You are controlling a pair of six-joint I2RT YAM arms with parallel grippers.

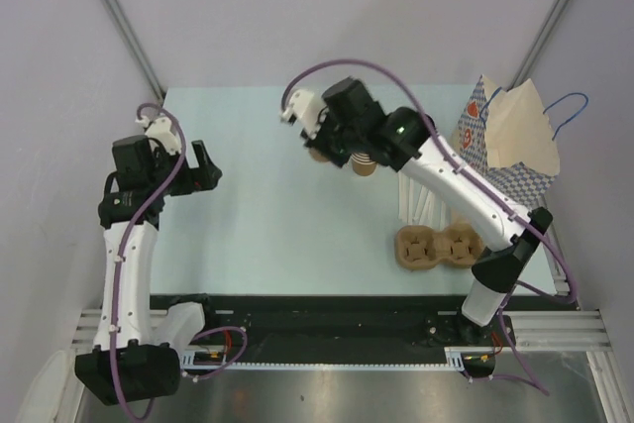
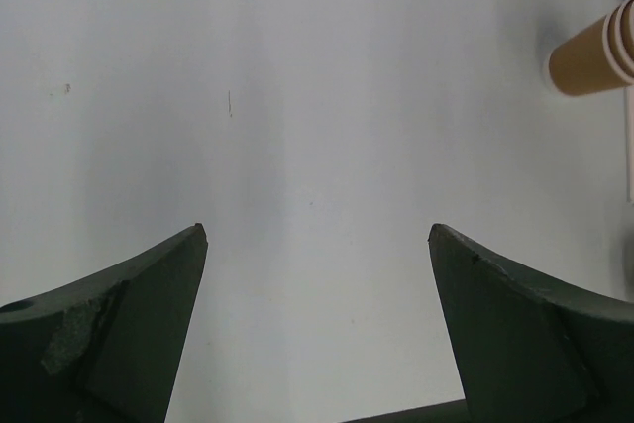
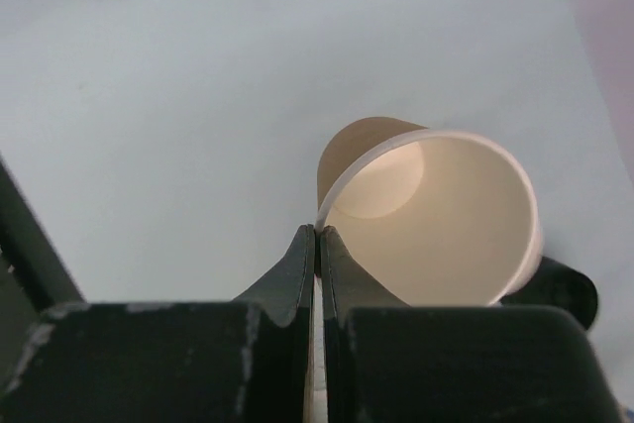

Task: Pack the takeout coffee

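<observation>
Right end effector point(image 3: 317, 232) is clamped on a lidless cup's point(image 3: 436, 215) rim, mid-worktop point(image 1: 267, 215). The arm hides any lidded coffee, so its place is unclear. Left end effector point(image 2: 317, 230) stands apart. Carrier point(image 1: 436, 247) and bag point(image 1: 515, 136) sit right.

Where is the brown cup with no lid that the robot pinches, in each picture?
Top external: the lidless cup peeks out under the right gripper, far middle of the pale table.
Left wrist: a tan cup at the top right edge; maybe the same one, cannot tell.
Right wrist: centre, rim pinched by shut fingers.
Shared landmark: the pale table.
</observation>
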